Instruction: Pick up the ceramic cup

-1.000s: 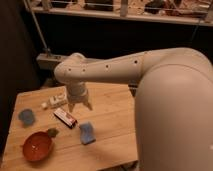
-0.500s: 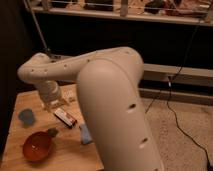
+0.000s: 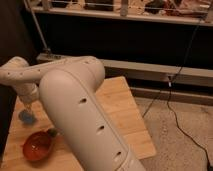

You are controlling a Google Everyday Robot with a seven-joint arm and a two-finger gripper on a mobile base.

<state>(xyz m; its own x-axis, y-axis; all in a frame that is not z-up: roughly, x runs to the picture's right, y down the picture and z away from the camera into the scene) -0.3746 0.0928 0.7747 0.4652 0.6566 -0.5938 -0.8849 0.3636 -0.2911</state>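
— Where is the claw?
— The claw (image 3: pixel 28 107) is low at the far left of the view, directly over the small, short, light-blue ceramic cup (image 3: pixel 24 119).
— Is it open, and is it gripping the cup?
— I cannot tell either way. Its fingers show below the wrist, and only the cup's blue side shows beneath.
— Where does the cup sit?
— Near the left edge of the pale wooden counter (image 3: pixel 119 107), apparently upright.
— What is nearest to it?
— The wide, round red-orange bowl (image 3: pixel 36 146) is closer to the camera, near the cup but apart from it. A small dull-green object (image 3: pixel 51 132) lies just beside the bowl's right rim, and I can't make out what it is.
— And further out?
— The thick cream-white arm (image 3: pixel 80 107) bends from the left wrist across the counter and fills the lower middle of the view. A dark cable (image 3: pixel 176 112) trails over the speckled floor (image 3: pixel 180 145) on the right.
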